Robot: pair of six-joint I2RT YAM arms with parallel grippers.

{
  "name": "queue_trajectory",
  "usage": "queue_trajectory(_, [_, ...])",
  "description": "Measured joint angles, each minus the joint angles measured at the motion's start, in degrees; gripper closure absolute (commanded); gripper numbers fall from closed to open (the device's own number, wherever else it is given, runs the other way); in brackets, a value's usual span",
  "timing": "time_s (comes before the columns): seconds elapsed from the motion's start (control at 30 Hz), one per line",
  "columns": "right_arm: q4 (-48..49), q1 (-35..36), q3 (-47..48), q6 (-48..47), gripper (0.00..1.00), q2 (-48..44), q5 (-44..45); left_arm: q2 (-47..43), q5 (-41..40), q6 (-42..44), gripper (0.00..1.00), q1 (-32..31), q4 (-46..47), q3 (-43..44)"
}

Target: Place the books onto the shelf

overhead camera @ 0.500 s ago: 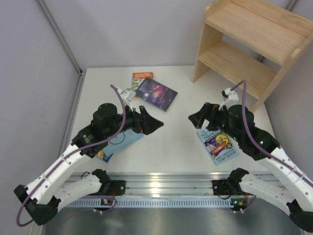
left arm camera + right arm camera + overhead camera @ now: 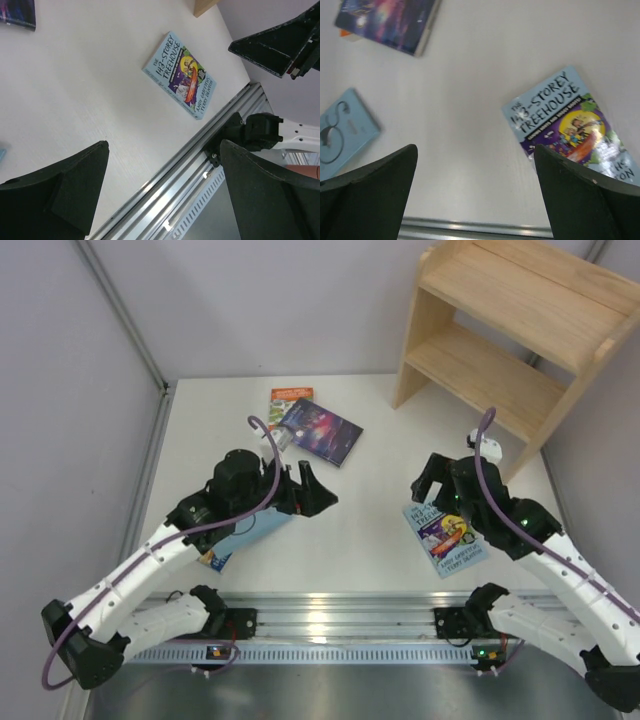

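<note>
Nearest me: Treehouse bk [image 2: 446,538] flat on table [image 2: 360,525], front R. Light-blue bk [image 2: 248,528] front L, partly hidden under L arm [image 2: 165,545]. L gripper [image 2: 312,492] just past it, jaws wide apart, empty. R gripper [image 2: 422,480] by Treehouse bk's far edge, also spread, empty. Further: galaxy bk [image 2: 320,430] overlapping orange bk [image 2: 288,397]. Shelf [image 2: 500,330] far R corner.

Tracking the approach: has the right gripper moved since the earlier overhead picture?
Yes. The right gripper has drawn back to the right, toward the shelf, judged against the unmoved treehouse book.
</note>
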Motion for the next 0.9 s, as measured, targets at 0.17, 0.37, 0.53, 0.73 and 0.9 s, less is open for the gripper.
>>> queue_trajectory(0.17, [-6.03, -10.84, -6.86, 2.4, 0.0, 0.66, 3.65, 3.39, -0.15, 1.03, 0.03, 0.0, 0.37, -1.46])
queue_trajectory(0.37, [-11.65, -24.59, -12.79, 2.91, 0.01, -2.08, 2.32, 9.62, 4.15, 0.28, 0.04, 0.0, 2.95, -5.16])
queue_trajectory(0.53, [-10.16, -27.63, -15.1, 8.04, 0.0, -1.81, -1.05, 12.61, 5.64, -0.74, 0.04, 0.0, 4.48, -5.73])
queue_trajectory(0.73, [-9.97, -31.08, -20.65, 14.01, 0.0, 0.96, -2.1, 15.26, 5.73, -1.2, 0.04, 0.28, 5.11, -5.44])
queue_trajectory(0.9, [-5.68, -33.22, -24.76, 16.28, 0.03, 1.75, -3.04, 16.55, 4.98, -1.29, 0.04, 1.03, 4.09, -4.57])
